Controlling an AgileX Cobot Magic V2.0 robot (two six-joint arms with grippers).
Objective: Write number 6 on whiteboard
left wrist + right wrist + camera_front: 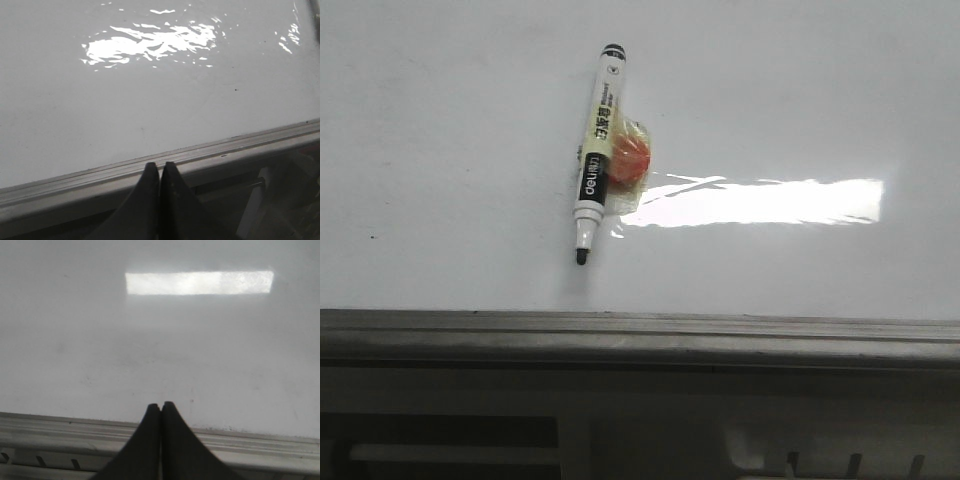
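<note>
Saw marker (599,150) lying on whiteboard (440,150), uncapped tip toward near frame, axis near-far. Both grippers, left (159,167) and right (161,406), pinched closed, empty, at frame edge. No 6 drawn. Couldn't judge nearer arm.

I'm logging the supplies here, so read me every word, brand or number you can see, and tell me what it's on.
"deli": white letters on the black band of the marker pen.
Yellow label on the marker pen: dark characters, too small and blurred to read.
Whiteboard: nothing written, no 6 yet.
Both wrist views: no text.
</note>
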